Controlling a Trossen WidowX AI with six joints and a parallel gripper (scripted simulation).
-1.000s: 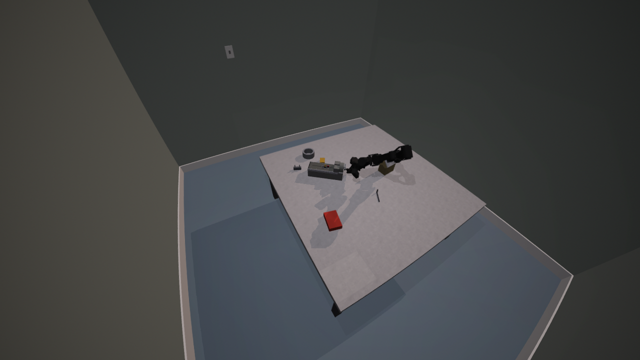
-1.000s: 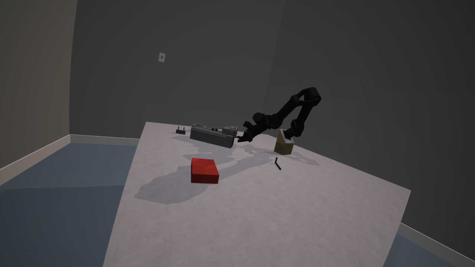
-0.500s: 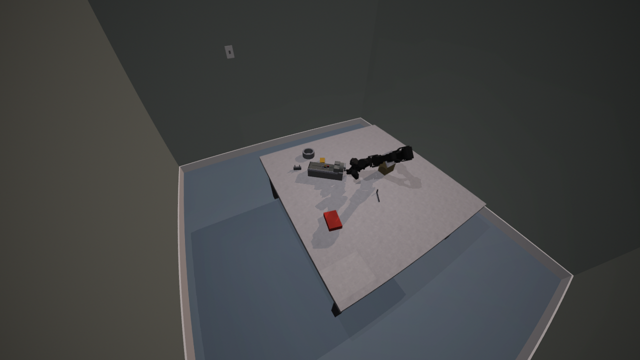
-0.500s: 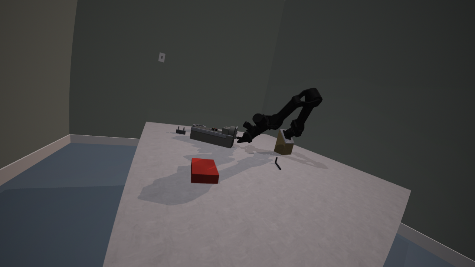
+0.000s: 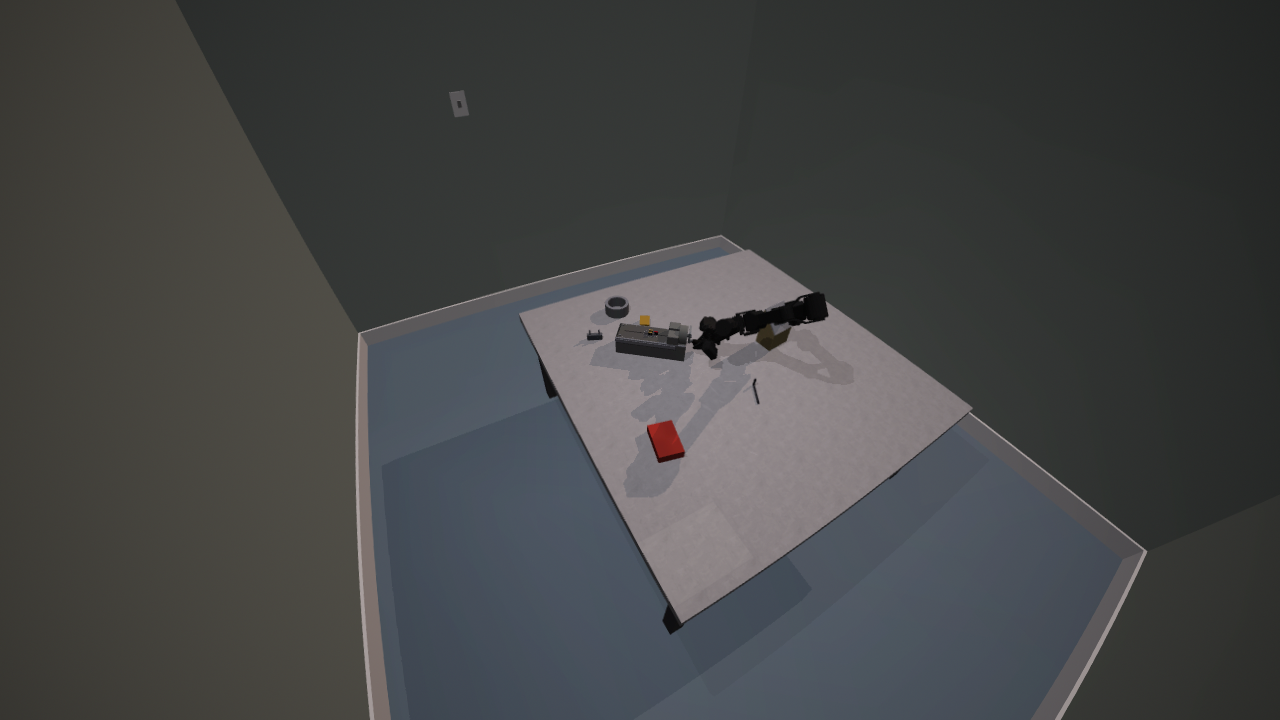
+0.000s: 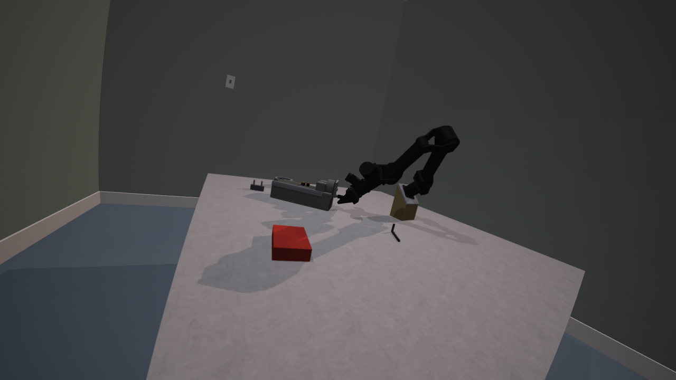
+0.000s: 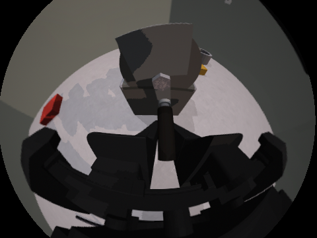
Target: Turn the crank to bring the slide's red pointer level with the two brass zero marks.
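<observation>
The grey machine [image 5: 650, 347] [image 6: 300, 195] [image 7: 150, 97] is a long box with a slide on top. At its end facing the arm is a round disc with a flat counterweight plate [image 7: 168, 49]. The crank arm [image 7: 162, 86] hangs down from the hub in the wrist view, and its dark handle [image 7: 166, 132] points toward me. My gripper [image 5: 697, 344] [image 6: 338, 199] [image 7: 162, 123] is shut on the handle. The brass marks [image 5: 652, 333] [image 6: 305, 183] show as tiny spots on top of the machine. The red pointer is too small to place against them, and the wrist view hides both.
A red block [image 5: 665, 440] [image 6: 289, 243] [image 7: 51, 109] lies on the table [image 5: 805, 447]. A grey ring [image 5: 616, 307] and a yellow block [image 5: 644, 319] are behind the machine. A small two-pin part [image 5: 594, 335] [image 6: 256, 187] is beyond its far end. A black hex key [image 5: 756, 392] [image 6: 395, 233] lies near the arm's base.
</observation>
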